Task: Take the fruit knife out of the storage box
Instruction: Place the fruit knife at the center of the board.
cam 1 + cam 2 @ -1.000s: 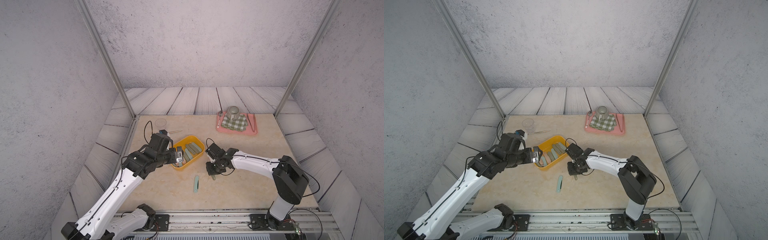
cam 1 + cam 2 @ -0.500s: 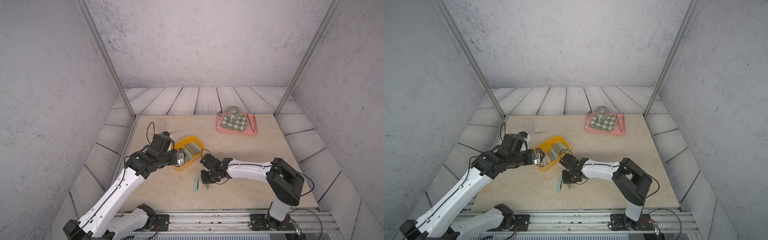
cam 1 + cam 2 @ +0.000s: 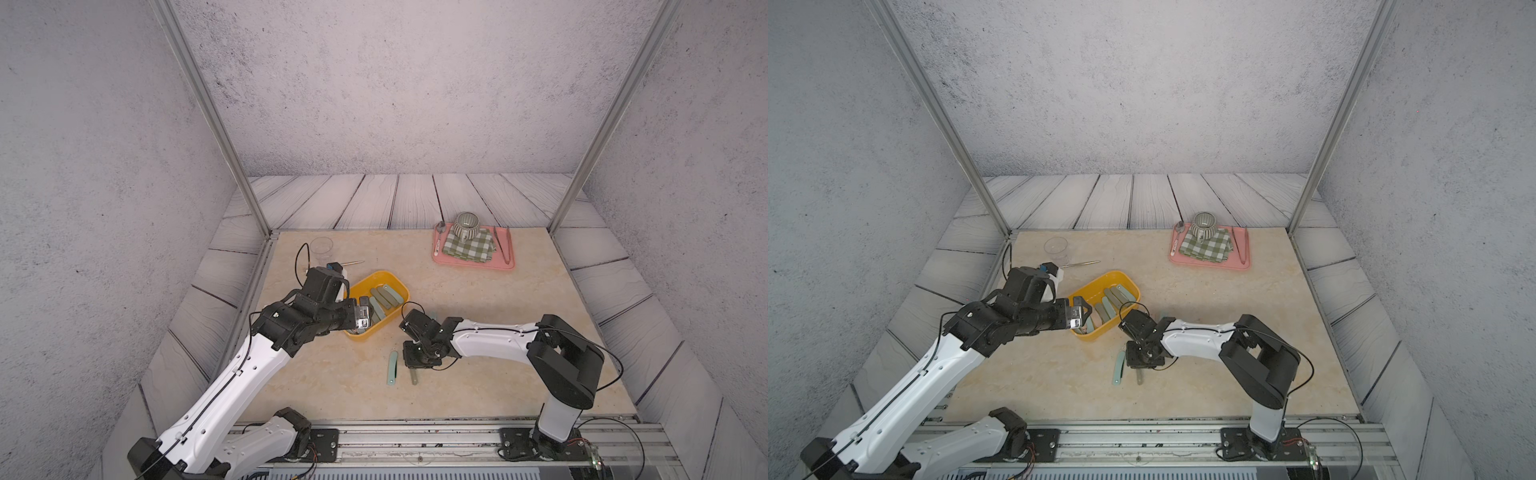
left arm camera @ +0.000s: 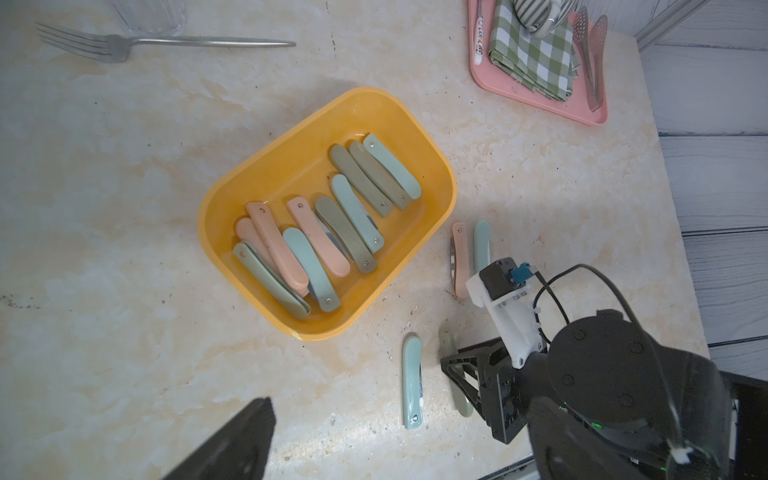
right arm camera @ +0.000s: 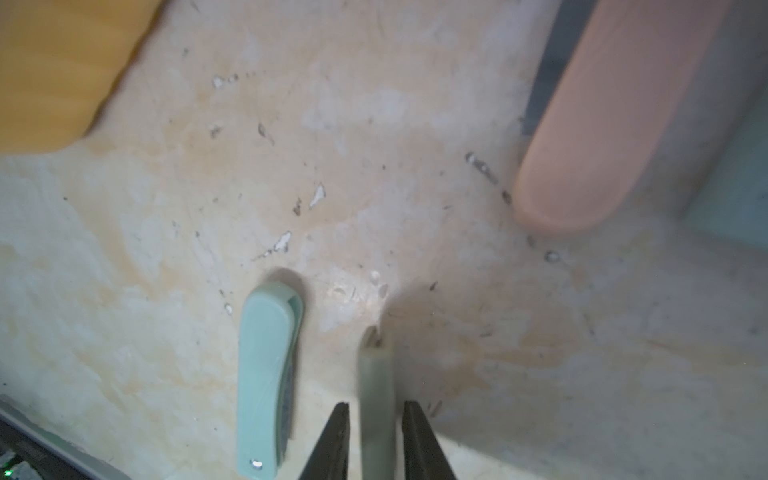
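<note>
On the table (image 3: 498, 299), just off the storage box's near corner, the grey-green fruit knife (image 5: 376, 374) stands folded on its narrow edge, outside the tub. The right gripper (image 5: 376, 404) straddles it from above. Its two black fingers stand on either side of the handle with a slim gap on each side, so the knife is released, not clamped.

A teal knife (image 5: 266, 382) lies just beside it on the left arm's side, roughly parallel and not touching. A pink knife (image 4: 459, 259) and a mint knife (image 4: 482, 245) lie side by side between the box's long wall and the right wrist.

The storage box (image 4: 291, 174) sits at an angle to the table's edges and holds a row of folded knives (image 4: 318, 237) in pink, teal and olive. The left gripper (image 3: 365, 313) hangs over the box's near end, spread wide and holding nothing.

Farther out, a fork (image 4: 166, 41) and a clear glass (image 3: 322, 249) sit near the far left corner. A pink tray (image 3: 473, 266) with a checked cloth (image 3: 467, 249) and a striped mug (image 3: 465, 224) sits at the far edge. The table is bare between box and tray, and from the right arm to the right edge.
</note>
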Action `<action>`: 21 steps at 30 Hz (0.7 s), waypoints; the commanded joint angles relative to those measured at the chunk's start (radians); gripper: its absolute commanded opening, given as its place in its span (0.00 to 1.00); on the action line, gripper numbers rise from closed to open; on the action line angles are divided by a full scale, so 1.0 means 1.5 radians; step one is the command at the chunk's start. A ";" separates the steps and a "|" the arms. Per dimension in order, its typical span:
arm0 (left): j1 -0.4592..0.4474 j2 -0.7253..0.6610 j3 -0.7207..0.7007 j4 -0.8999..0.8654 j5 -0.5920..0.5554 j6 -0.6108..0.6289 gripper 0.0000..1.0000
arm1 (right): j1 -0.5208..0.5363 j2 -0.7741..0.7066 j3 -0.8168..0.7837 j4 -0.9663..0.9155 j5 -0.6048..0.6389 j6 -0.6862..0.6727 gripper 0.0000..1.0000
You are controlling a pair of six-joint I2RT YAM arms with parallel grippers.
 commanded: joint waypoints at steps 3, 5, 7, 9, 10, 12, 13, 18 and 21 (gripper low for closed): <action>0.005 0.000 -0.006 0.005 0.006 0.011 0.99 | 0.004 0.002 0.016 -0.038 0.020 0.000 0.33; 0.005 -0.001 -0.008 0.006 0.006 0.009 0.99 | 0.004 0.001 0.016 -0.041 0.022 -0.001 0.33; 0.005 -0.001 -0.008 0.006 0.007 0.010 0.99 | 0.004 -0.002 0.019 -0.047 0.023 -0.004 0.32; 0.005 -0.003 -0.008 0.007 0.007 0.008 0.99 | 0.003 -0.004 0.021 -0.055 0.024 -0.007 0.32; 0.005 -0.002 -0.009 0.007 0.006 0.008 0.99 | 0.003 -0.006 0.021 -0.059 0.027 -0.008 0.32; 0.006 -0.003 -0.009 0.009 0.006 0.008 0.99 | 0.004 -0.011 0.020 -0.064 0.029 -0.010 0.33; 0.005 -0.002 -0.008 0.008 0.006 0.008 0.99 | 0.002 -0.013 0.020 -0.070 0.029 -0.011 0.33; 0.005 -0.002 -0.010 0.010 0.009 0.007 0.99 | 0.004 -0.020 0.021 -0.090 0.019 -0.027 0.42; 0.005 -0.004 -0.012 0.010 0.009 0.005 0.99 | 0.003 -0.021 0.017 -0.087 0.007 -0.035 0.45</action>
